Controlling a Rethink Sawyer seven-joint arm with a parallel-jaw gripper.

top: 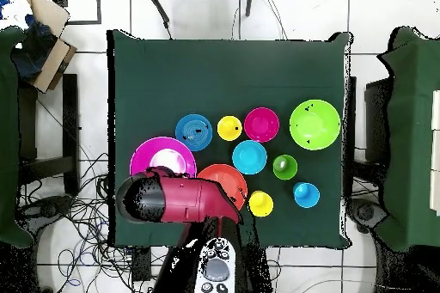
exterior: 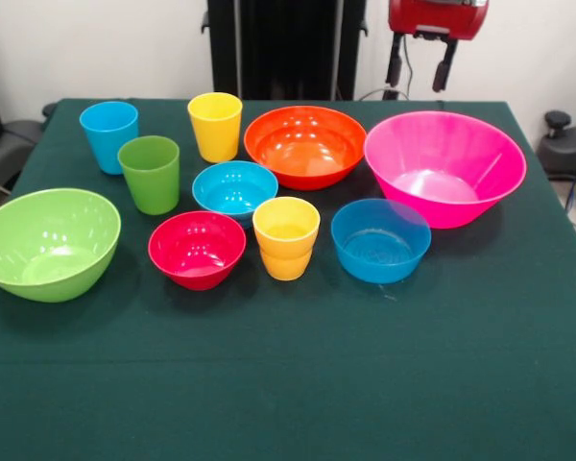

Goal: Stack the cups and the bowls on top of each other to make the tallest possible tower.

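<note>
Nearest the front edge: small red bowl (exterior: 197, 249), squat yellow-orange cup (exterior: 286, 237) and a small blue bowl (exterior: 380, 240), in a loose row on the green tablecloth (exterior: 288, 384). Lime green bowl (exterior: 48, 243) sits at far left, apart from the others. Second small blue bowl (exterior: 234, 188) lies behind the red one. Back row: light blue cup (exterior: 108, 135), green cup (exterior: 150, 173), yellow cup (exterior: 215, 126), orange bowl (exterior: 305, 146), pink bowl (exterior: 444, 167). All upright, nothing stacked. Gripper (exterior: 420, 65) hangs above the table's rear, fingers apart, holding nothing. Red arm (top: 176, 199) overhangs the pink and orange bowls.
</note>
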